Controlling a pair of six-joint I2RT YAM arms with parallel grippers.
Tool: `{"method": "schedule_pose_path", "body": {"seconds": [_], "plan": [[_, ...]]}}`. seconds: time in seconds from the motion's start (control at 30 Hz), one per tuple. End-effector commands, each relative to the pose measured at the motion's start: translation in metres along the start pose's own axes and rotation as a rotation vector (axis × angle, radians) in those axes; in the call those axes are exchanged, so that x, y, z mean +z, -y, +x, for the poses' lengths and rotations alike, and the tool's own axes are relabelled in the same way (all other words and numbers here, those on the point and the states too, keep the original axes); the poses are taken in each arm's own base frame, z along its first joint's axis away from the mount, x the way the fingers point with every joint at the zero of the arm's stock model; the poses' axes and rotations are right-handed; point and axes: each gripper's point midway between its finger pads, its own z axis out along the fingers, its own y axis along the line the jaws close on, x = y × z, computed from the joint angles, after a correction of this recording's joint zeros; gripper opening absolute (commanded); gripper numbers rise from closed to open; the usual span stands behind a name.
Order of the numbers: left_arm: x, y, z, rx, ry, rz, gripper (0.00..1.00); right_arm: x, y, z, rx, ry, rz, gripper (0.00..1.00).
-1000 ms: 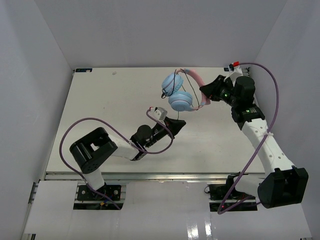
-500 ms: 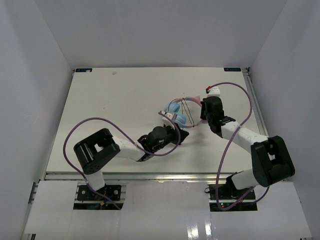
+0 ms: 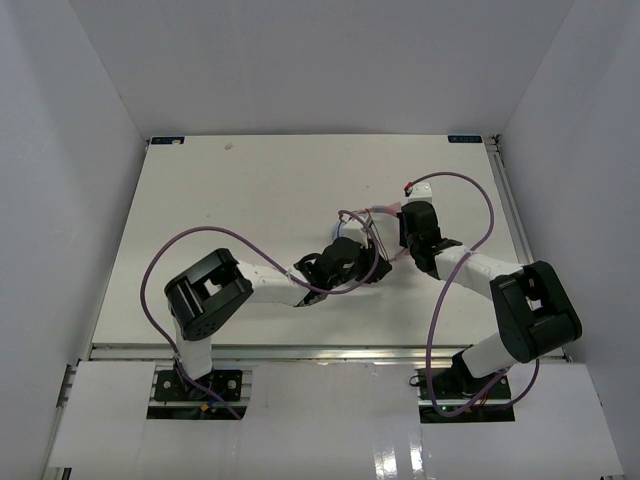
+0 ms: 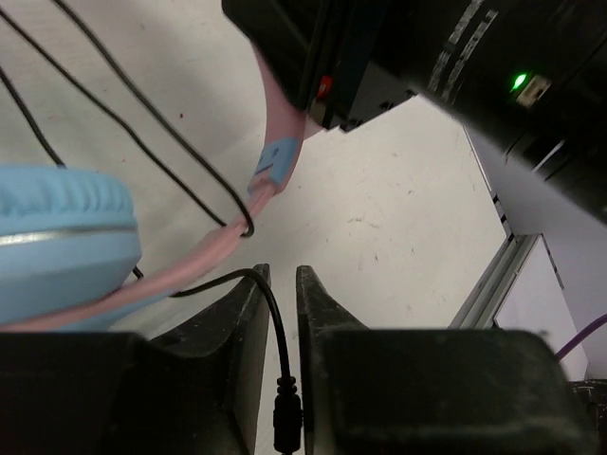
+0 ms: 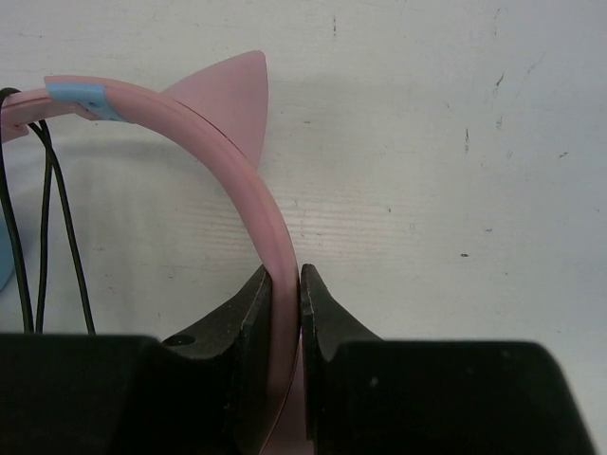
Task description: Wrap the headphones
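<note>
The headphones lie mid-table between both arms, and in the top view only a bit of the pink headband (image 3: pixel 383 210) shows. My right gripper (image 5: pixel 285 275) is shut on the pink headband (image 5: pixel 242 180) just below a cat-ear point (image 5: pixel 230 95). It also shows in the top view (image 3: pixel 398 238). My left gripper (image 4: pixel 282 275) is slightly open around the thin black cord (image 4: pixel 268 303) just above its jack plug (image 4: pixel 287 417), close beside a light-blue ear cup (image 4: pixel 57 237). It also shows in the top view (image 3: pixel 372 264). Cord strands (image 4: pixel 142 123) cross the headband (image 4: pixel 275 142).
The white table (image 3: pixel 230 200) is walled in white on three sides, with a metal rail along its near edge (image 3: pixel 300 350). Thick purple robot cables (image 3: pixel 160 270) loop beside each arm. The right arm's black wrist (image 4: pixel 455 57) hangs just beyond my left fingers.
The right gripper has brought the headphones down over mid-table. The left gripper has moved right, up against them.
</note>
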Motion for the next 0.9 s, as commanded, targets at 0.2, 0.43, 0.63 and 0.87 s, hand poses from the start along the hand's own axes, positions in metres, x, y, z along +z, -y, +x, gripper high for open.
{"method": "schedule_pose_path", "body": {"seconds": [0.2, 0.43, 0.63, 0.87], "plan": [[0.01, 0.012, 0.005, -0.061, -0.045, 0.046, 0.39, -0.004, -0.012, -0.012, 0.026, 0.048, -0.065, 0.23], [-0.014, 0.054, -0.021, 0.025, -0.063, 0.163, 0.64, -0.025, -0.017, -0.026, -0.037, 0.104, -0.172, 0.67], [-0.06, 0.083, -0.044, 0.117, -0.061, 0.21, 0.74, -0.046, -0.015, -0.044, -0.122, 0.154, -0.27, 0.94], [-0.147, 0.059, -0.085, 0.288, 0.085, 0.079, 0.98, -0.094, -0.011, -0.052, -0.177, 0.105, -0.485, 0.91]]}}
